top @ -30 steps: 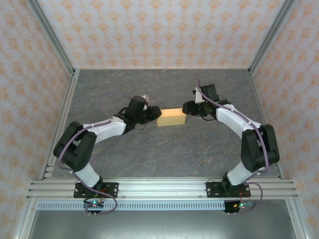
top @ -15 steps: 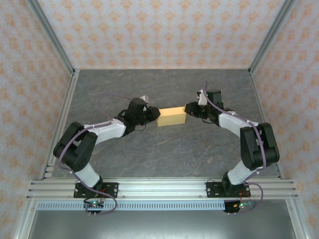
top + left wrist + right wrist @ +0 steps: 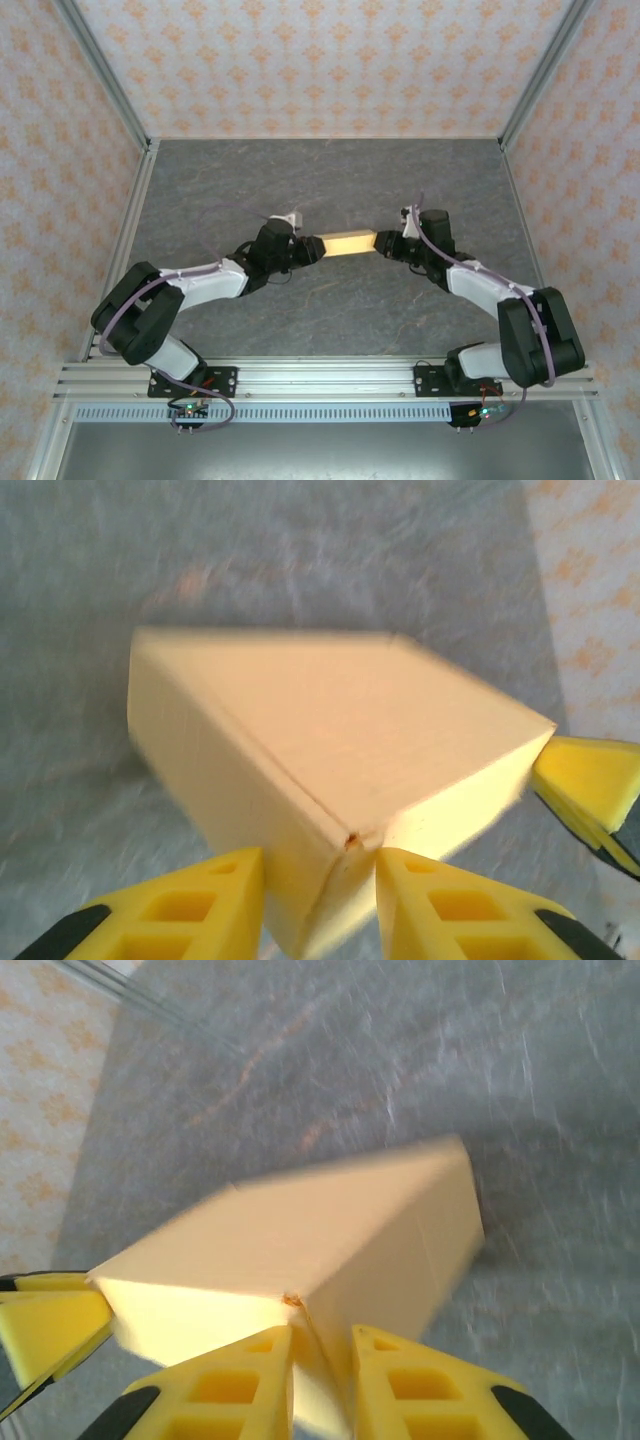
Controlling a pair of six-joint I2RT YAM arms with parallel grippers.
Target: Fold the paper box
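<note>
The paper box (image 3: 348, 242) is a closed orange-yellow rectangular box, held between my two grippers above the middle of the table. My left gripper (image 3: 316, 248) is shut on its left end: in the left wrist view the paper box (image 3: 330, 720) has one corner wedged between the yellow fingertips (image 3: 215, 880) of the left gripper (image 3: 320, 865). My right gripper (image 3: 382, 243) is shut on the opposite end. In the right wrist view the paper box (image 3: 300, 1230) has its near corner pinched in the right gripper (image 3: 322, 1340). The box is tilted, one long edge uppermost.
The grey stone-patterned table top (image 3: 330, 180) is enclosed by patterned walls and metal frame posts (image 3: 110, 90). The arms' mounting rail (image 3: 320, 380) runs along the near edge. The opposite gripper's yellow finger (image 3: 590, 780) pokes in at each wrist view's edge.
Both grippers have moved toward the near side with the box between them. The box has turned onto its edge and looks narrower from above. The right jaws closed onto its end.
</note>
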